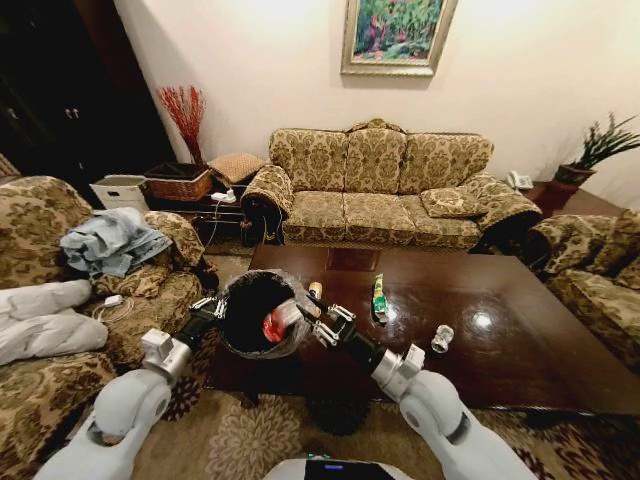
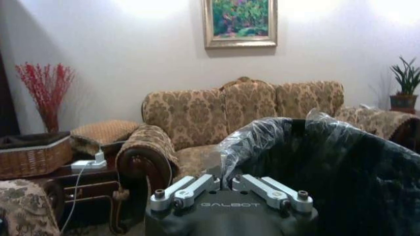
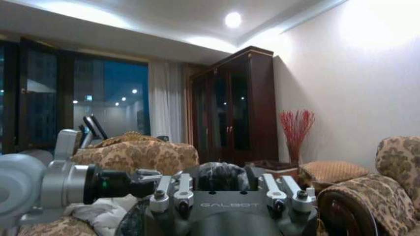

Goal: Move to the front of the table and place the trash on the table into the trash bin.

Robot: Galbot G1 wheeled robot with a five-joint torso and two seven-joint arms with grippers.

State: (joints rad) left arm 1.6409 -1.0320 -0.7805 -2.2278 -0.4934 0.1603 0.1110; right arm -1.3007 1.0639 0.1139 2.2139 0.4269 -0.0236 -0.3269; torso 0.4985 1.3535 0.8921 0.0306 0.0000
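Dropping: red can (image 1: 277, 322) sat inside trash bin (image 1: 252, 314), centre-left of frame.
Left gripper (image 1: 212, 306): pinched bin's rim.
Right gripper (image 1: 322, 322): jaws spread — best withdrawn straight upward.
Table (image 1: 520, 350): 3 items left.

Warm ceiling light washes out the wall (image 1: 520, 80), glares on the table (image 1: 500, 320); edges bend, corners darken.

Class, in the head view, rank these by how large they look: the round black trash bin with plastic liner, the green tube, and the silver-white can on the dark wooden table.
1. Round black trash bin with plastic liner, largest by far; it sits nearest the camera.
2. Green tube.
3. Silver-white can, slightly smaller than the tube, though the two are close.
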